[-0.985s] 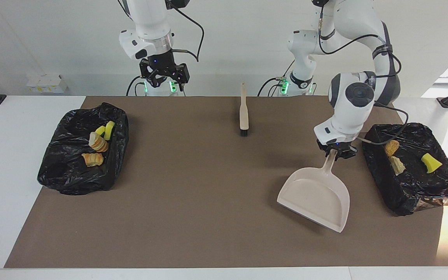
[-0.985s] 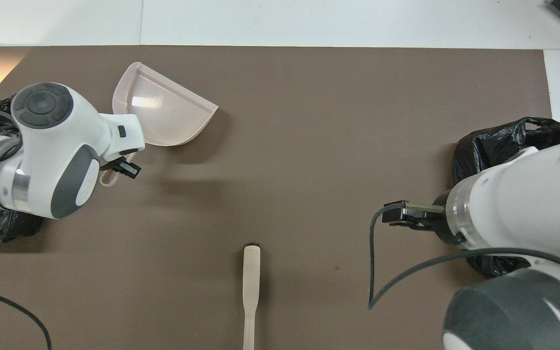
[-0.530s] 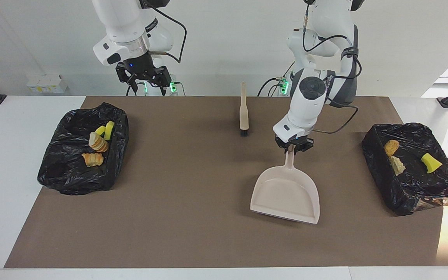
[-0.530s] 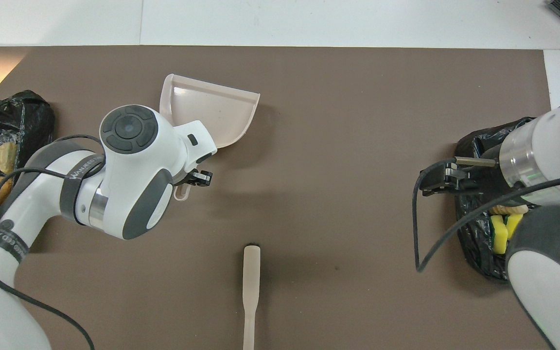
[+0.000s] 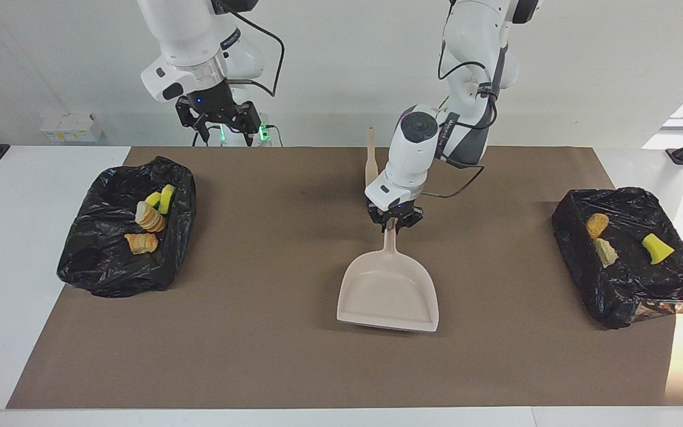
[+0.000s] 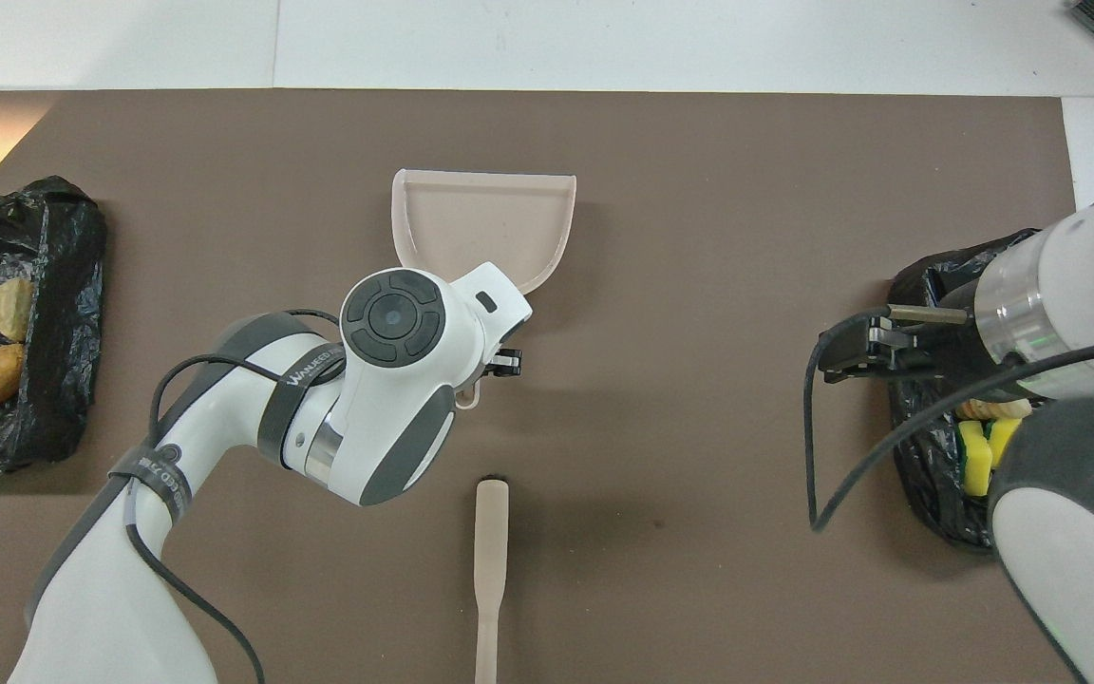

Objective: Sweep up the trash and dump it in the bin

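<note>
My left gripper (image 5: 393, 223) is shut on the handle of the empty beige dustpan (image 5: 389, 293), which sits low over the middle of the brown mat with its mouth facing away from the robots. In the overhead view the left wrist hides the gripper, and the dustpan (image 6: 480, 223) shows past it. All the trash I see lies in two black-lined bins: yellow wedges (image 5: 160, 198) and rolls (image 5: 150, 218) in the bin (image 5: 98, 261) at the right arm's end, and two rolls (image 5: 597, 224) and a yellow wedge (image 5: 657, 248) in the bin (image 5: 620, 296) at the left arm's end. My right gripper (image 5: 220, 121) waits, open and empty, raised high near the bin at its own end.
A beige brush (image 6: 490, 560) lies on the mat nearer to the robots than the dustpan, bristles toward the dustpan; in the facing view the left arm partly hides it (image 5: 371, 172). The brown mat (image 5: 258, 356) covers most of the white table.
My left arm carried the dustpan from beside the bin at its own end to the mat's middle, turning its mouth away from the robots. The right gripper shifted toward its own end, then held still.
</note>
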`<state>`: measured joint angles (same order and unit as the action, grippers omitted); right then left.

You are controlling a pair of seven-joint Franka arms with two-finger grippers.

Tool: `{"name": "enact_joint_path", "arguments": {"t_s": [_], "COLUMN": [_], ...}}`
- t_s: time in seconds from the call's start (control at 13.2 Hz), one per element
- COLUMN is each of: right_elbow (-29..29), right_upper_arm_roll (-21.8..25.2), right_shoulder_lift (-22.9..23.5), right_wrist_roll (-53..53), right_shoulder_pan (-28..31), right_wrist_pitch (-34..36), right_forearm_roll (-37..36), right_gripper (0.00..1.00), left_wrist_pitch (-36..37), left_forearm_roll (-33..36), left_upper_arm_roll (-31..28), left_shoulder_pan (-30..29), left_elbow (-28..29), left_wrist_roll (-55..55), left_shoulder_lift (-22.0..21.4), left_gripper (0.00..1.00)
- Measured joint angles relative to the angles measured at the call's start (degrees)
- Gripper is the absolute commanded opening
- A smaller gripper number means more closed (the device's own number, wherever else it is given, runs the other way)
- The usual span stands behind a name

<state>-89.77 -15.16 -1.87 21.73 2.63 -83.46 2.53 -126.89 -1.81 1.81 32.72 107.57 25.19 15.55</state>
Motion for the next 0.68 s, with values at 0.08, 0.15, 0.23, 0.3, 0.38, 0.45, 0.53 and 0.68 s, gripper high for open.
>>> {"name": "enact_joint_path", "arguments": {"t_s": [0.08, 0.15, 0.23, 0.3, 0.38, 0.45, 0.53, 0.68], "right_elbow": [0.09, 0.12, 0.13, 0.13, 0.13, 0.13, 0.14, 0.14], "right_upper_arm_roll": [0.00, 0.00, 0.01, 0.01, 0.01, 0.01, 0.01, 0.03], "right_shoulder_lift": [0.00, 0.00, 0.00, 0.00, 0.00, 0.01, 0.02, 0.08], "right_wrist_roll": [0.00, 0.00, 0.00, 0.00, 0.00, 0.00, 0.00, -0.15], "right_shoulder_pan": [0.00, 0.02, 0.08, 0.18, 0.31, 0.52, 0.84, 1.63], "right_wrist_pitch": [0.00, 0.00, 0.00, -0.01, -0.05, -0.12, -0.12, -0.10], "right_forearm_roll": [0.00, 0.00, 0.00, 0.00, 0.00, 0.00, 0.00, 0.00], "right_gripper": [1.00, 1.00, 1.00, 1.00, 1.00, 1.00, 1.00, 1.00], "left_wrist_pitch": [-0.71, -1.19, -1.50, -1.74, -1.88, -2.02, -2.08, -1.75], "left_forearm_roll": [-0.05, -0.07, -0.08, -0.08, -0.08, -0.08, -0.08, -0.08], "left_upper_arm_roll": [0.03, 0.02, -0.01, -0.02, -0.03, -0.04, -0.12, -0.83], "left_shoulder_pan": [0.15, 0.47, 0.95, 1.60, 2.23, 2.56, 2.59, 2.57], "left_elbow": [0.01, 0.05, 0.12, 0.16, 0.15, 0.13, 0.09, -0.14], "left_wrist_roll": [1.17, 2.36, 3.15, 3.63, 3.97, 4.12, 4.18, 4.42], "left_shoulder_lift": [0.17, 0.46, 0.95, 1.75, 2.47, 2.90, 2.96, 2.61], "left_gripper": [0.00, 0.00, 0.00, 0.06, 0.28, 0.77, 1.00, 1.00]}}
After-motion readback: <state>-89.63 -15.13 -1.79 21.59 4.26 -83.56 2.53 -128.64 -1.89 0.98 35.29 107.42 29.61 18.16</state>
